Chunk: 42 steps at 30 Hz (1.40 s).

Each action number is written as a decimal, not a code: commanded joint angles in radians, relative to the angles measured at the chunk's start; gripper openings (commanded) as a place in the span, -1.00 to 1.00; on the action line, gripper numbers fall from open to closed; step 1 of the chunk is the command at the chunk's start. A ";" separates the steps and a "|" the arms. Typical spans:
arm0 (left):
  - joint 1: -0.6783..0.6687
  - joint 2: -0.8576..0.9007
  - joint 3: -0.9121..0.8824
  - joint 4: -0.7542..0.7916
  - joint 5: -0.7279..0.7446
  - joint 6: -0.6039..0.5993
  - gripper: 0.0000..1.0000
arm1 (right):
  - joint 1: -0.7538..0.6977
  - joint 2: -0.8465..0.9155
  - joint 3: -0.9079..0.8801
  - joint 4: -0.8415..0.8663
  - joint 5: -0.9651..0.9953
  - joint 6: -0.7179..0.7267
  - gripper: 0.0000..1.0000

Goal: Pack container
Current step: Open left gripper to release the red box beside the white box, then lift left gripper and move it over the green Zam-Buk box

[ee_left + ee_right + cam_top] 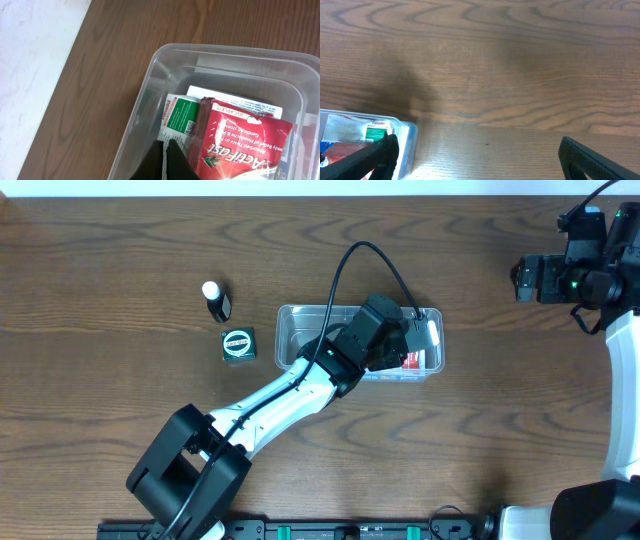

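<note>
The clear container (pixel 292 330) sits mid-table. My left gripper (pixel 165 150) hangs over its inside, shut, with the two black fingertips pressed together and nothing visible between them. Just right of the tips lies a red ActiFast box (pixel 240 145), and a green and white box (pixel 176 116) lies under and beyond them. In the overhead view the left arm (pixel 380 330) covers most of the container. My right gripper (pixel 480 160) stands wide open above bare wood at the table's far right (pixel 527 280), with the container well off to its left.
A small dark bottle with a white cap (pixel 215 300) and a small black box with a round label (pixel 238 344) stand on the wood left of the container. The white floor (pixel 35 60) shows beyond the table edge.
</note>
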 commanded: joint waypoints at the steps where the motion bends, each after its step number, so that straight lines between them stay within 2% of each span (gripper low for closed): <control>1: 0.004 0.013 0.014 -0.003 -0.007 -0.048 -0.88 | -0.003 -0.009 0.010 -0.001 -0.004 0.011 0.99; 12: 0.004 0.079 0.014 -0.014 0.015 -0.053 -0.88 | -0.003 -0.009 0.010 -0.001 -0.004 0.011 0.99; 32: -0.024 0.080 0.014 -0.047 0.041 -0.078 -0.88 | -0.003 -0.009 0.010 -0.001 -0.004 0.011 0.98; 42: -0.022 0.042 0.016 0.043 0.003 -0.085 -0.88 | -0.003 -0.009 0.010 -0.001 -0.004 0.011 0.99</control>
